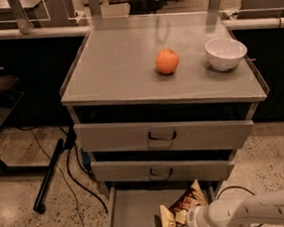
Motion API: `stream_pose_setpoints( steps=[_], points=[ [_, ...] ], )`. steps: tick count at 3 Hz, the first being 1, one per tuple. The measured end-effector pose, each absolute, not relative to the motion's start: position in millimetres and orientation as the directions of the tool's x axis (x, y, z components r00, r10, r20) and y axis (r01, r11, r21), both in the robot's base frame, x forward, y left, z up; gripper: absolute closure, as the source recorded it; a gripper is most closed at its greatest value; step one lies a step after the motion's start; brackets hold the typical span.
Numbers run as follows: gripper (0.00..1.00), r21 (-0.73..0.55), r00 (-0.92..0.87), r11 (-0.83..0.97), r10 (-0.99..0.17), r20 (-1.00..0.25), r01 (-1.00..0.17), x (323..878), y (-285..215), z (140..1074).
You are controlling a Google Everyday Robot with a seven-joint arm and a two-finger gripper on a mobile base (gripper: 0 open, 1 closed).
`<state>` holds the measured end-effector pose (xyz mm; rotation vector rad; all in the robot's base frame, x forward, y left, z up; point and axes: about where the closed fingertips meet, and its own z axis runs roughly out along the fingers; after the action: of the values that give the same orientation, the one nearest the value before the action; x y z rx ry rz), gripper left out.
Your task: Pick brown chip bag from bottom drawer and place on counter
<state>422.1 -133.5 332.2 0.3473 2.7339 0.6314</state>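
Dim warm light, soft sheen on the counter (pixel 118 68), jaws low in the shadowed bottom drawer (pixel 133 213)

brown chip bag (pixel 188 204): dk brown w/ cream panel, crinkled, tilted, at right of drawer.
btm drawer (pixel 130 211): pulled open toward you, flat grey tray.
bench (pixel 122 62): lt grey top, above bag.
tool (pixel 191 221): at bag's near end.
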Motion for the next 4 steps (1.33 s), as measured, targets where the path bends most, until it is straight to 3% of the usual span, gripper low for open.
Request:
stream_pose_setpoints(
  steps=[1,3,4],
  points=[
    [1.00,0.429,-0.913,0.900,0.238,-0.330,0.079,395,-130,394],
    [1.00,0.436,-0.913,0.898,0.225,-0.341,0.059,392,-130,426],
    [1.00,0.443,-0.904,0.897,0.189,-0.384,-0.001,383,-127,495]
  ],
)
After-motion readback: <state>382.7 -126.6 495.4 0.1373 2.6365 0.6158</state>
